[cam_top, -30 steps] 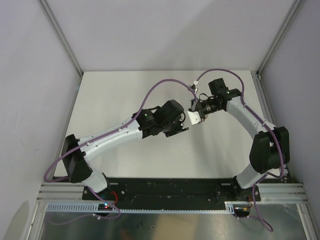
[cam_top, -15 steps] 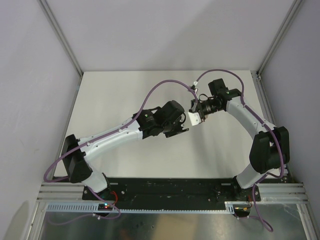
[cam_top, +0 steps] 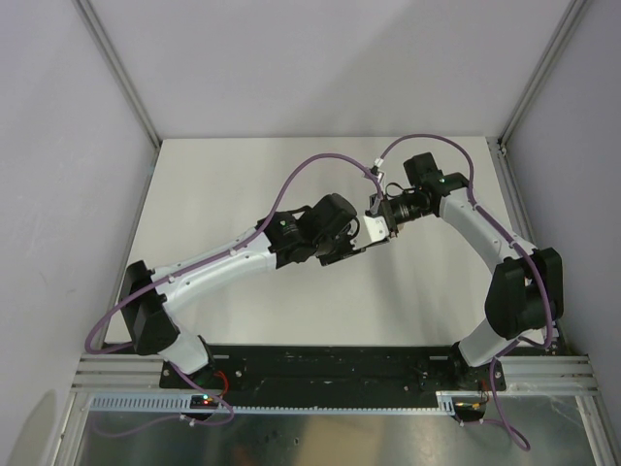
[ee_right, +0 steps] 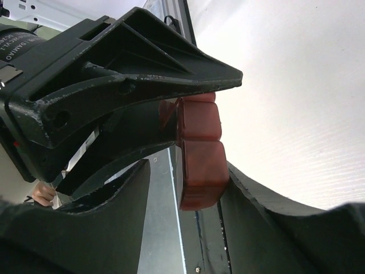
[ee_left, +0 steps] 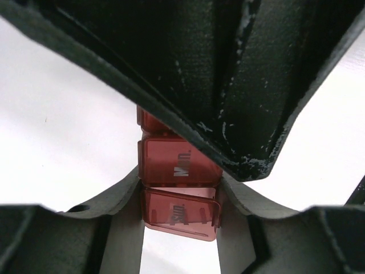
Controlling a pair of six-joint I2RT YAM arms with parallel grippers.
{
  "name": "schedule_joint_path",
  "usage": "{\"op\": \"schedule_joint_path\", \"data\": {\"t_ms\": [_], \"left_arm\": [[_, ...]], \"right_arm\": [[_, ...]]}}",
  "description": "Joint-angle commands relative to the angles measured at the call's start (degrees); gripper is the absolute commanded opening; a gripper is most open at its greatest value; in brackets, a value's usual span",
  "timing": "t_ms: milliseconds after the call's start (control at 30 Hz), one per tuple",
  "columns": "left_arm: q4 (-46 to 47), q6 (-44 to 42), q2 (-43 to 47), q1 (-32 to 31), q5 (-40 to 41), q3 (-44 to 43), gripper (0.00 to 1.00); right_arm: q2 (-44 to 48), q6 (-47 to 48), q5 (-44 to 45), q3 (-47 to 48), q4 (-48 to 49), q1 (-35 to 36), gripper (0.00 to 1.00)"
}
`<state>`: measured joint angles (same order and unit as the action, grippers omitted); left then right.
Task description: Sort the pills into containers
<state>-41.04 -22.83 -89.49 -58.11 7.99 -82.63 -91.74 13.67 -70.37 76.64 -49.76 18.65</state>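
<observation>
The containers are a dark red strip of compartments with lids marked "Mon." and "Sun."; the "Sun." lid sits slightly ajar. My left gripper is shut on the strip, one finger on each long side, and holds it above the table. In the right wrist view the strip's end lies between the fingers of my right gripper. It touches the right finger, with a gap to the left finger, so the jaws stand open. In the top view both grippers meet at mid-table, left and right. No pills show.
The white table is walled by grey panels and metal posts. The black base rail runs along the near edge. Purple cables loop over both arms.
My left gripper has not moved. The right arm has barely moved.
</observation>
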Motion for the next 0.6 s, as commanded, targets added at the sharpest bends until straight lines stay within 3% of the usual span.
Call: {"op": "schedule_joint_path", "data": {"t_ms": [0, 100, 267, 567], "left_arm": [[1.36, 0.88, 1.66, 0.10, -0.12, -1.53, 0.00], [1.37, 1.11, 1.40, 0.09, -0.52, -1.82, 0.00], [1.33, 1.67, 0.90, 0.05, -1.24, -2.02, 0.00], [1.34, 1.88, 0.71, 0.02, -1.73, -1.74, 0.02]], "right_arm": [[2.04, 0.81, -1.48, 1.76, -0.68, 0.54, 0.52], [1.79, 0.69, -1.71, 1.76, -0.42, 0.81, 0.39], [1.50, 0.93, -1.91, 1.76, -0.26, 1.16, 0.04], [1.69, 1.64, -3.43, 1.06, -0.35, 0.58, 0.00]]}}
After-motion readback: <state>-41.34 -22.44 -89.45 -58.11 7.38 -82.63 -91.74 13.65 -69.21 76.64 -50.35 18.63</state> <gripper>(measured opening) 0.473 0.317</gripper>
